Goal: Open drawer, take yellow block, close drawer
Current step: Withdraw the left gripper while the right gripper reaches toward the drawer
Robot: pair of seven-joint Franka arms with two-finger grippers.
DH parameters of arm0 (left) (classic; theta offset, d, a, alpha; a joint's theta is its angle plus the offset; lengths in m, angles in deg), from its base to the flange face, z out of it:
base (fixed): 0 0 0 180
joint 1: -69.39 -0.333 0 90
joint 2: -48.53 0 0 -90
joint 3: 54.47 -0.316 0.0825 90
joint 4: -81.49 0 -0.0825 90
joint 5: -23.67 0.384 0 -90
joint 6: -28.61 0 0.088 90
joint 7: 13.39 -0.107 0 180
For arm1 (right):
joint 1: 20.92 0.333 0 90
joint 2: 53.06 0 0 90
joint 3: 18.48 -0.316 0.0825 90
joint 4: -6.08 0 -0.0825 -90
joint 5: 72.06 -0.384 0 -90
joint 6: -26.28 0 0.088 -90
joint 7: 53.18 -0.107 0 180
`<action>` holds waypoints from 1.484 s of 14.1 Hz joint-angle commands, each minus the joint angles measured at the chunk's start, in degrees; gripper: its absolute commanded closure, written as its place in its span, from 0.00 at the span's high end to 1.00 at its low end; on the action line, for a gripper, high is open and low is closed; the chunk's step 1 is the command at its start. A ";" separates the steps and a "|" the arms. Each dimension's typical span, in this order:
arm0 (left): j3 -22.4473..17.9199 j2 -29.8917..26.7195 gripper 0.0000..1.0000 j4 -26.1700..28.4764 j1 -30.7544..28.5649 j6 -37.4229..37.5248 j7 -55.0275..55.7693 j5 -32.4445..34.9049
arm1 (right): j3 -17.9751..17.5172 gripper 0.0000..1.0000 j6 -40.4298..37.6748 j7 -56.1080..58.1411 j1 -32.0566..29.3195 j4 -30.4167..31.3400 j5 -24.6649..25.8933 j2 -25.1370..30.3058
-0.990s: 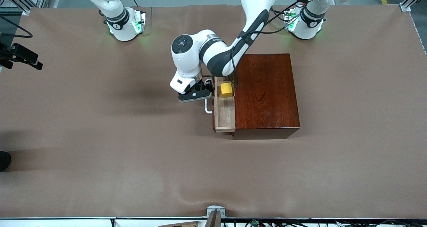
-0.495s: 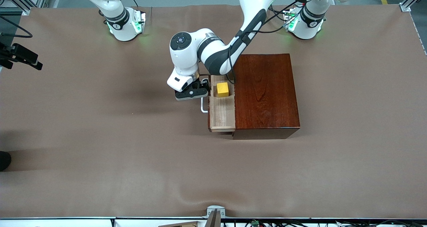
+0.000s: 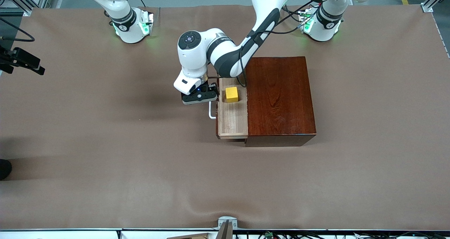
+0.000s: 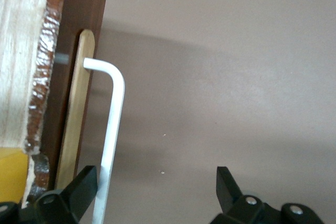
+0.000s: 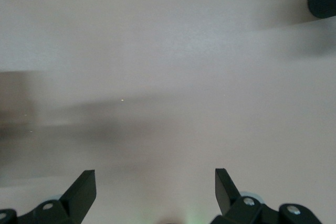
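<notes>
the drawer (image 3: 232,117) stands partly pulled out of the dark reddish-brown wooden box (image 3: 279,98), toward the right arm's end of the table (image 3: 105,144). inside this shallow light-wood tray lies the yellow block (image 3: 231,94), in the part of the tray farther from the front camera; the rest of the tray floor is bare wood. the white loop handle (image 3: 211,111) sticks out from the drawer front. the left gripper (image 3: 199,97) is low at the drawer front, just beside the handle, and its fingers are spread wide. in the left wrist view one finger (image 4: 79,190) is touching or almost touching the handle bar (image 4: 111,129), and the other finger (image 4: 228,187) is well apart over the bare table. the fingers do not pinch anything. a corner of the yellow block (image 4: 11,174) shows there too. the right gripper (image 5: 156,195) waits above bare table surface, its fingers also spread and holding nothing.
</notes>
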 commanded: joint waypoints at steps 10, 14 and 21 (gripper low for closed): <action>-4.47 -21.80 1.00 -0.75 -14.00 23.68 -10.64 0.32 | -1.05 1.00 1.84 -1.26 -3.15 -0.64 1.38 -5.80; -4.47 -25.76 1.00 -0.40 -23.23 31.86 -23.82 0.32 | -1.40 1.00 0.61 -13.27 -0.35 -0.30 0.59 -6.07; -3.94 -35.51 1.00 10.48 -35.20 35.92 -45.18 -0.20 | -1.40 1.00 -2.56 -37.54 7.30 -0.38 -3.19 -6.25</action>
